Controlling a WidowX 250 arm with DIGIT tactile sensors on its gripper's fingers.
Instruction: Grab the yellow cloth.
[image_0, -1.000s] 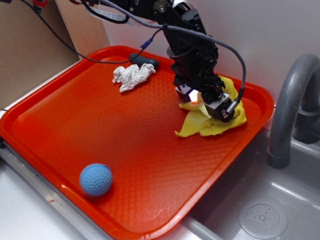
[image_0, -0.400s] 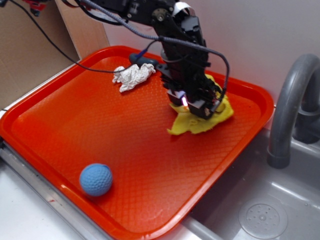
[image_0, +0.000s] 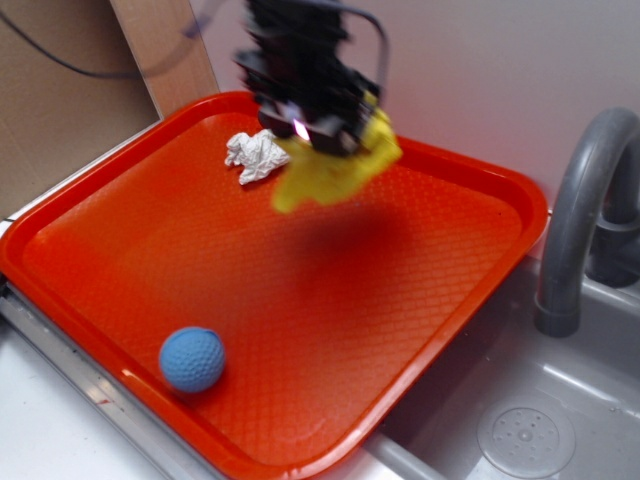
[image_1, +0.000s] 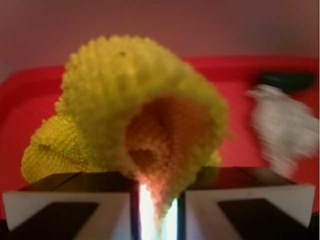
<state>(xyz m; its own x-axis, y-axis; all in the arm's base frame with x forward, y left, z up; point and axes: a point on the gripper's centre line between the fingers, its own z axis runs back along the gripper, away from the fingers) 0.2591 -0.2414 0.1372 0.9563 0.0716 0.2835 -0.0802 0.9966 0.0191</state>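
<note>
The yellow cloth (image_0: 335, 170) hangs in the air above the back of the red tray (image_0: 470, 270), bunched and motion-blurred, casting a dark shadow on the tray below it. My gripper (image_0: 312, 132) is shut on its upper part. In the wrist view the yellow cloth (image_1: 145, 115) fills the middle, its terry folds pinched into the narrow gap of my gripper (image_1: 157, 210), with the two white-and-black fingers (image_1: 70, 207) close on either side.
A crumpled white paper wad (image_0: 256, 155) lies at the tray's back left, just left of the hanging cloth. A blue ball (image_0: 192, 359) rests near the tray's front left edge. A grey faucet (image_0: 580, 210) and sink (image_0: 525, 435) stand to the right. Brown cardboard (image_0: 60, 110) is at the far left.
The gripper has lifted the yellow cloth off the tray and carried it up and to the left, toward the white wad. The ball and wad have not moved.
</note>
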